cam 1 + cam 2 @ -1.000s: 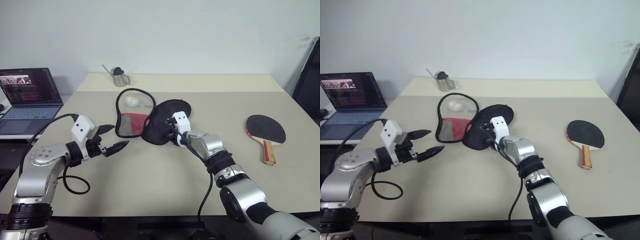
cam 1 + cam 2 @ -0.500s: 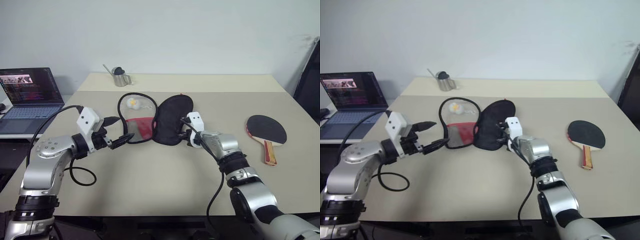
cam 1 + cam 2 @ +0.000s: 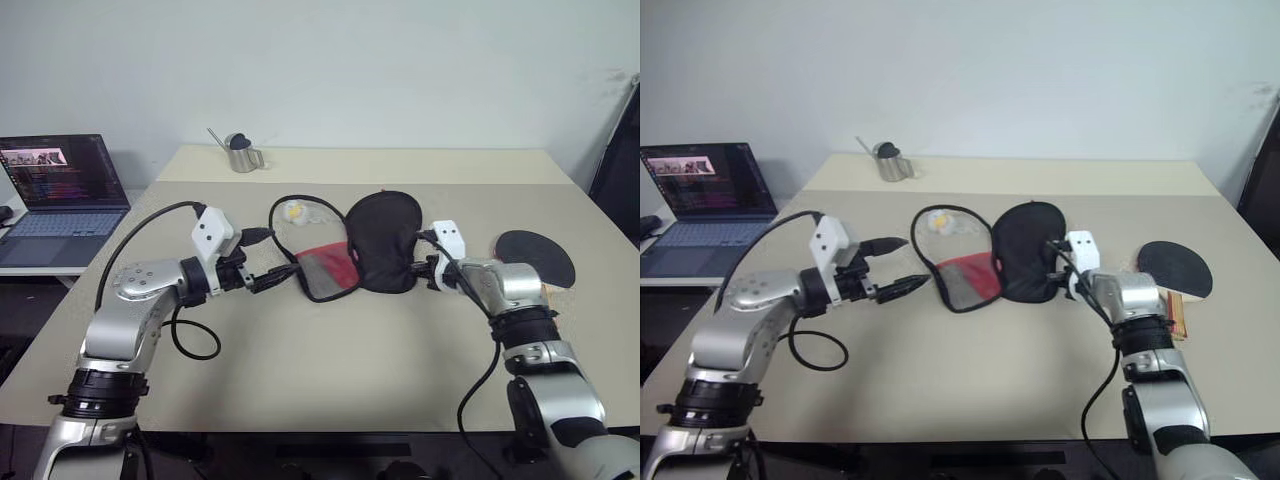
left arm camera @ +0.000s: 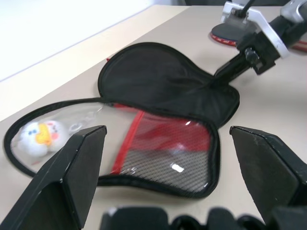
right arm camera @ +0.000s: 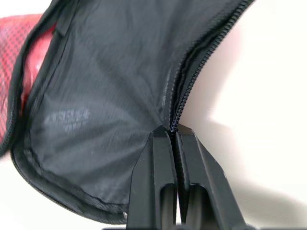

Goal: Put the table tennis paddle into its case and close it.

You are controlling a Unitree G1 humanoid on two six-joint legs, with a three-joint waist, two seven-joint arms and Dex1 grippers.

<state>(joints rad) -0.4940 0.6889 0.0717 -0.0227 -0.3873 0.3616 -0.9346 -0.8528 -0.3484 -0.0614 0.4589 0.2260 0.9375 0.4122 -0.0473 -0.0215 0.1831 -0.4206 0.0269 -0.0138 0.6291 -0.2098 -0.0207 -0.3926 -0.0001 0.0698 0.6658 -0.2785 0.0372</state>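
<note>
The case lies unzipped and spread flat mid-table, its black half on the right and its clear-and-red mesh half on the left. My right gripper is shut on the zip edge of the black half, at that half's right side. My left gripper hovers open just left of the case's mesh half, pointing at it and holding nothing. The table tennis paddle lies on the table to the right, its dark blade showing past my right forearm, its handle mostly hidden.
A small white-and-yellow ball sits in the far end of the case's clear half. A metal cup stands at the back left. An open laptop is on a side desk to the left. A dark object stands past the table's right edge.
My right gripper shut on the case's black half and dragged the case to the right, toward the paddle, spreading it flat. My left gripper followed to the right, still open.
</note>
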